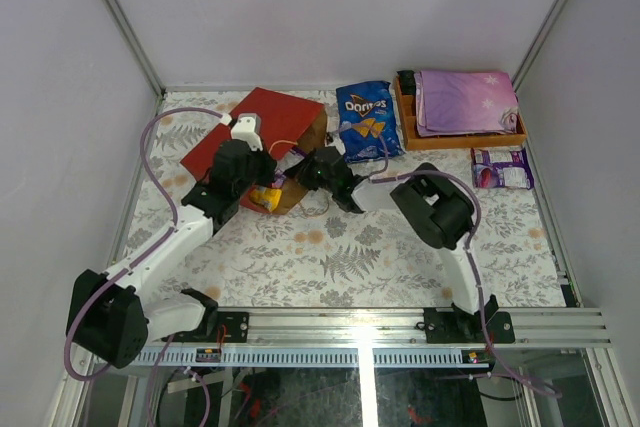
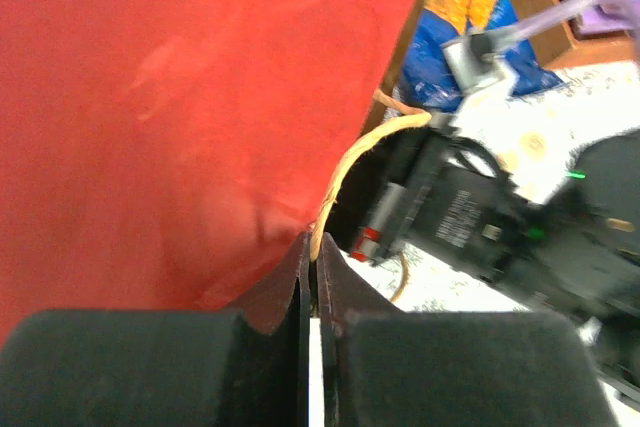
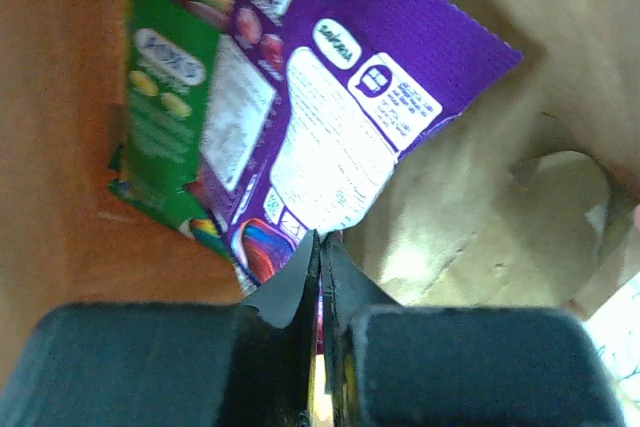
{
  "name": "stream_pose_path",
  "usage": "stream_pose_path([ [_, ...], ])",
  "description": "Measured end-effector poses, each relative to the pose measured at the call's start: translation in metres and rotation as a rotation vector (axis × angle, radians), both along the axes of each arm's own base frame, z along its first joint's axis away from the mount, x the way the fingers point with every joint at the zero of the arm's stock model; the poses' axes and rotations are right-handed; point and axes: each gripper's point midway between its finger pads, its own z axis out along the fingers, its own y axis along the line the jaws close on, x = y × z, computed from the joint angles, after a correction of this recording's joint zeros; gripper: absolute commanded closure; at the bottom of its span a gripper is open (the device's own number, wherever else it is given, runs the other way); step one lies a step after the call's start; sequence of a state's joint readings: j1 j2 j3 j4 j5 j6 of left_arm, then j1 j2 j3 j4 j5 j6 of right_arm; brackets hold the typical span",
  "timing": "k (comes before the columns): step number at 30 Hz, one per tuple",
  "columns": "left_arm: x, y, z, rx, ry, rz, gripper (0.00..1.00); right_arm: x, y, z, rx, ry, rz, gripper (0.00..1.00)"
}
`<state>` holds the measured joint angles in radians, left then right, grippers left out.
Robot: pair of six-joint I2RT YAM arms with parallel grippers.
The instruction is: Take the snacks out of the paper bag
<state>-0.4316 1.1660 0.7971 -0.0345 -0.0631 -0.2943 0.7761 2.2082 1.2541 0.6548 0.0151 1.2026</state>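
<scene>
Paper bag lies on its side, upper-left of worktop, mouth twd centre. Inside: purple pack w/ green pack just beside it; yellow pack at the mouth. Wooden tray, upper right, holds folded star-print cloth. Doritos bag lies betw. bag & tray; 2nd purple pack near tray's front-right. Left hand pressed together, pinching bag's tan handle. Right hand, inside bag, pinches purple pack's edge.
</scene>
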Motion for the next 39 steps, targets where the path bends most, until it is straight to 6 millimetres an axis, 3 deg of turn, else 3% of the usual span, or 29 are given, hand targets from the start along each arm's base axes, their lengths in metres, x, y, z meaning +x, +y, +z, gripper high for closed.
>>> stream_pose_path([
  [3, 0.004, 0.009, -0.001, 0.022, 0.003, 0.053, 1.0, -0.002, -0.005, 0.029, -0.021, -0.062, 0.02, 1.0],
  [7, 0.009, 0.021, -0.002, 0.044, 0.006, 0.129, 1.0, -0.008, -0.017, 0.089, -0.014, -0.181, 0.024, 1.0],
  [13, 0.013, 0.034, -0.001, 0.05, 0.002, 0.217, 1.0, -0.031, -0.055, 0.173, -0.026, -0.341, 0.001, 1.0],
  [16, 0.014, 0.039, 0.001, 0.047, -0.004, 0.244, 1.0, -0.051, -0.082, 0.198, -0.038, -0.396, -0.016, 1.0],
  [19, 0.014, 0.043, 0.007, 0.034, -0.018, 0.265, 1.0, -0.073, -0.119, 0.207, -0.058, -0.428, -0.056, 1.0],
  [22, 0.013, 0.044, 0.013, 0.022, -0.033, 0.272, 1.0, -0.086, -0.169, 0.206, -0.077, -0.426, -0.127, 1.0],
  [26, 0.013, 0.044, 0.016, 0.011, -0.038, 0.273, 1.0, -0.076, -0.255, 0.188, -0.114, -0.386, -0.315, 1.0],
  [29, 0.013, 0.042, 0.015, 0.006, -0.034, 0.264, 1.0, -0.077, -0.302, 0.15, -0.167, -0.312, -0.417, 1.0],
  [30, 0.013, 0.041, 0.015, 0.004, -0.032, 0.258, 1.0, -0.081, -0.316, 0.128, -0.182, -0.271, -0.44, 1.0],
  [35, 0.014, 0.039, 0.008, 0.011, -0.014, 0.251, 1.0, -0.117, -0.35, 0.033, -0.262, -0.041, -0.48, 1.0],
  [37, 0.014, 0.039, 0.005, 0.014, -0.007, 0.248, 1.0, -0.13, -0.353, 0.016, -0.277, 0.009, -0.474, 1.0],
  [39, 0.015, 0.038, 0.003, 0.016, -0.003, 0.247, 1.0, -0.135, -0.356, 0.013, -0.277, 0.024, -0.481, 1.0],
])
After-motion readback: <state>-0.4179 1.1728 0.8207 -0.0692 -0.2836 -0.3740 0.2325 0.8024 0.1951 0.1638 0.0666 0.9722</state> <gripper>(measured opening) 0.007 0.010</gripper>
